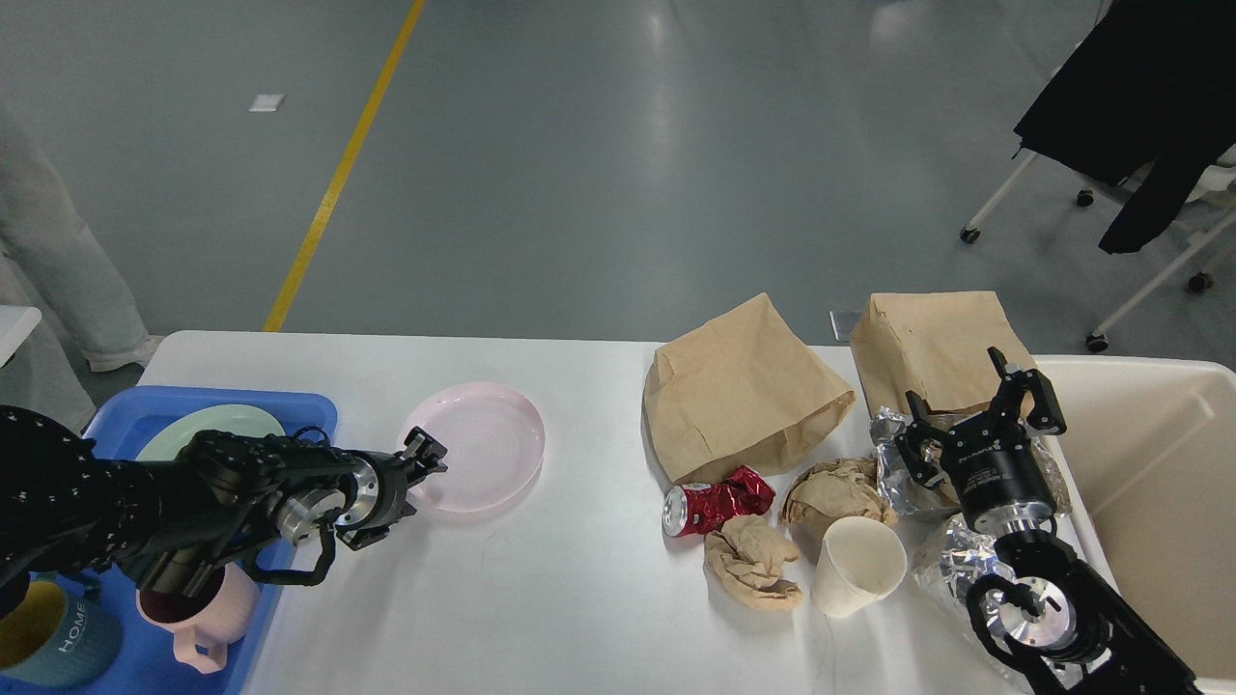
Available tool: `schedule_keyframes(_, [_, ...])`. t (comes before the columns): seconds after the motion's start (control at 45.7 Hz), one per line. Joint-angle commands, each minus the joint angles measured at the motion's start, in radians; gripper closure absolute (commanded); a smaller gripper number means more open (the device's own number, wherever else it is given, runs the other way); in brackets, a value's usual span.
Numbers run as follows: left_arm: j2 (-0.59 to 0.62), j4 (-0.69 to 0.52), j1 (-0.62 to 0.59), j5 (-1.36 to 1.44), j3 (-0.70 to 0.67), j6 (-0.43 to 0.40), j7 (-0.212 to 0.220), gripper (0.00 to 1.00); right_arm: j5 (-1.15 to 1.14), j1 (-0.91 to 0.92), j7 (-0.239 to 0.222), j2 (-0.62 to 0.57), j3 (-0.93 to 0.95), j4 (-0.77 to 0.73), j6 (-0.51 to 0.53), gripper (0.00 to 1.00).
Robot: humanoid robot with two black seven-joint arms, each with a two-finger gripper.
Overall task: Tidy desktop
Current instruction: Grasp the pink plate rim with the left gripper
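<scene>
Two arms work one white bench [579,598], the desktop to be tidied, broad under everything. Nearest: blue tray [309,405] with mugs, paper cup [855,565], crumpled paper [753,569], crushed red can [715,507]. Left gripper [417,470] sits at the pink plate [478,458] rim; whether its fingers are apart I cannot tell. Right gripper [980,410] hovers, fingers spread and empty. Plate likely stiff, slick; take by the raised rim. Beyond: paper bags [739,396], bin [1159,454], grey floor [618,145].
</scene>
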Motion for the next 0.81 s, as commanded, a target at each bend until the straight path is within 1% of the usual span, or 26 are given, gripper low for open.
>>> schedule_keyframes(0.0, [-0.006,0.013,0.021,0.000,-0.023,-0.001,0.002,0.52,0.000,0.000,0.000,0.000,0.000,0.000,0.000,0.00])
schedule_keyframes(0.131, [-0.005,0.016,0.022,0.000,-0.024,-0.001,0.006,0.59,0.000,0.000,0.000,0.000,0.000,0.000,0.000,0.00])
schedule_keyframes(0.307, [-0.005,0.016,0.024,-0.002,-0.024,-0.002,0.012,0.78,0.000,0.000,0.000,0.000,0.000,0.000,0.000,0.00])
schedule_keyframes(0.372, [-0.003,0.014,0.026,-0.002,-0.024,-0.002,0.012,0.83,0.000,0.000,0.000,0.000,0.000,0.000,-0.001,0.00])
schedule_keyframes(0.438, [-0.003,0.014,0.027,-0.002,-0.024,-0.002,0.012,0.89,0.000,0.000,0.000,0.000,0.000,0.000,0.000,0.00])
schedule_keyframes(0.504, [0.000,0.014,0.032,-0.003,-0.024,-0.002,0.012,0.92,0.000,0.000,0.000,0.000,0.000,0.000,0.000,0.00])
schedule_keyframes(0.591, [0.000,0.014,0.036,-0.003,-0.024,-0.005,0.012,1.00,0.000,0.000,-0.001,0.000,0.000,0.000,0.000,0.00])
schedule_keyframes(0.789, [0.003,0.013,0.038,-0.005,-0.024,-0.011,0.017,1.00,0.000,0.000,-0.001,0.000,0.000,0.000,0.000,0.00])
